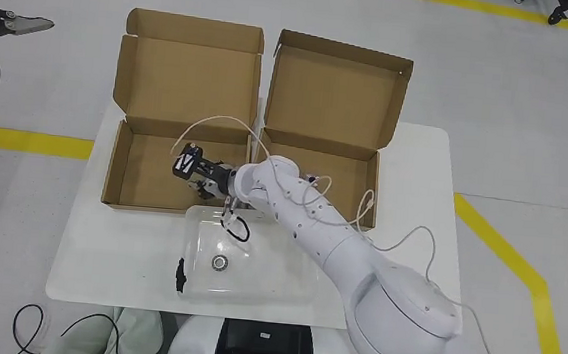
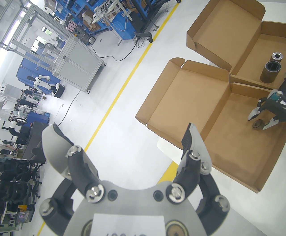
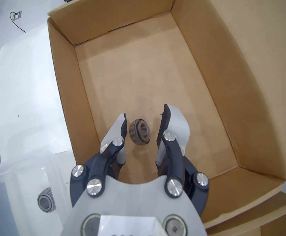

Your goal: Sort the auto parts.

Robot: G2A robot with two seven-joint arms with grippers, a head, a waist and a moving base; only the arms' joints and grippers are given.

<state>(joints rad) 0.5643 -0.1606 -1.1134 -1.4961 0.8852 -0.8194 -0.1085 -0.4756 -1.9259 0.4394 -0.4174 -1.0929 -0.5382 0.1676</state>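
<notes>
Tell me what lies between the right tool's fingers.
A small ring-shaped bearing lies on the floor of the cardboard box between them, nearer one finger, with the right tool open. The right wrist view shows it.

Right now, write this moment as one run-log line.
right pincer: open, astride bearing in box | left pincer: open, off table | second bearing: in tray

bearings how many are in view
2. One bearing in the left cardboard box, between the right tool's open fingers; the other bearing in the clear tray. The arm may hide more.
</notes>
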